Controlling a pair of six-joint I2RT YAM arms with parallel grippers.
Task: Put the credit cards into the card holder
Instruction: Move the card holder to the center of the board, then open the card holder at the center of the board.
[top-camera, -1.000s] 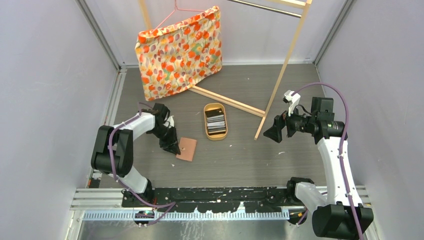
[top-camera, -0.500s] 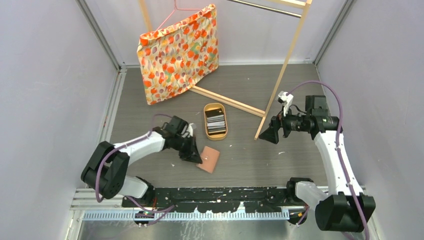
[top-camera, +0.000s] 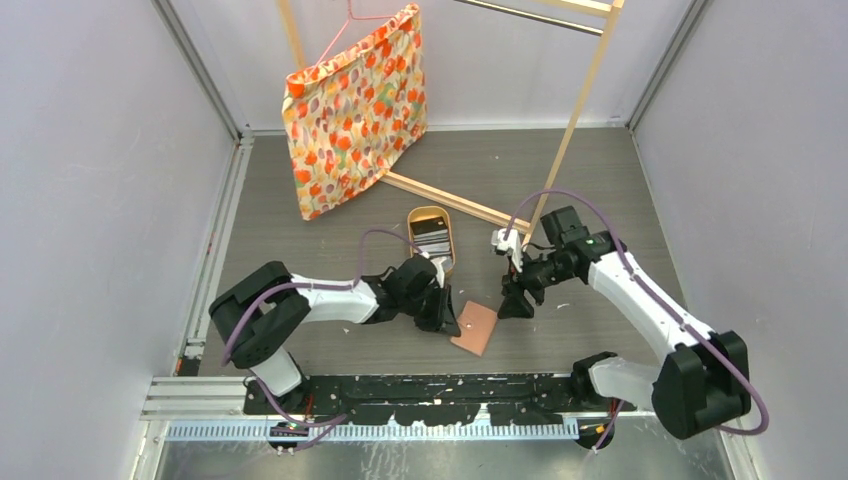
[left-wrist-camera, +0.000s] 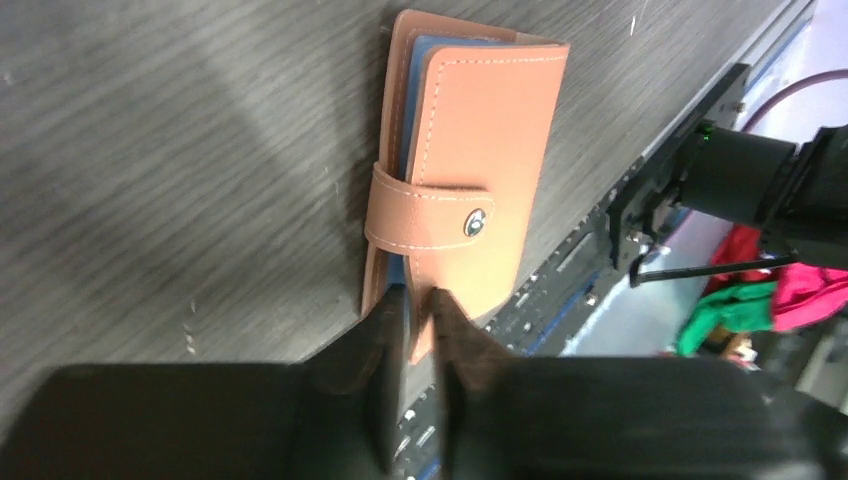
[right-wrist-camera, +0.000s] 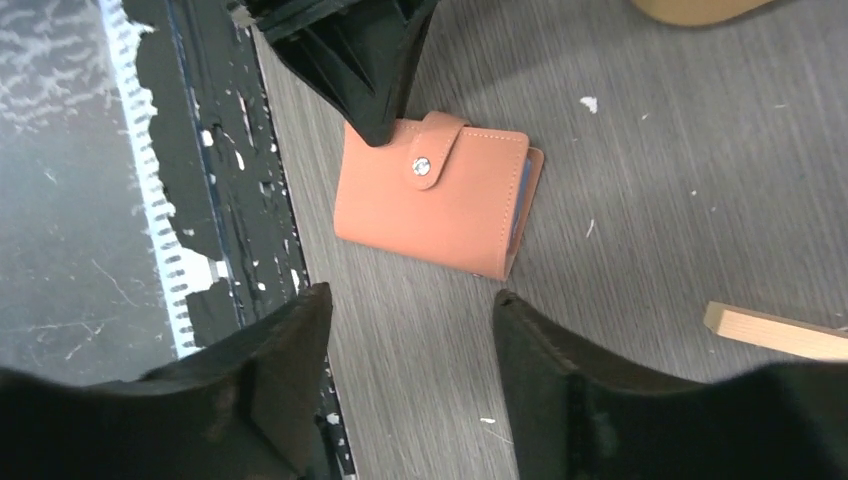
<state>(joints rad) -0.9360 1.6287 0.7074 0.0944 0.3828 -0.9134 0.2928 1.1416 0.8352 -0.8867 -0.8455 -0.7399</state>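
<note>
The salmon-tan card holder lies closed and snapped on the table near the front edge. My left gripper is shut on the near edge of its top cover, one finger slipped under the flap. Just right of the card holder, my right gripper hovers low and open. In the right wrist view the card holder sits just beyond the open right gripper, which holds nothing. The credit cards lie stacked in an oval wooden tray behind the left gripper.
A wooden rack's floor bar and slanted post stand behind the tray; its foot lies close to my right gripper. A flowered cloth hangs on a pink hanger at the back. The black base rail runs along the front.
My left gripper closed on the card holder and dragged it right toward the front centre. The right arm swung left and down to it, its jaws narrowing. The hanging cloth swung.
</note>
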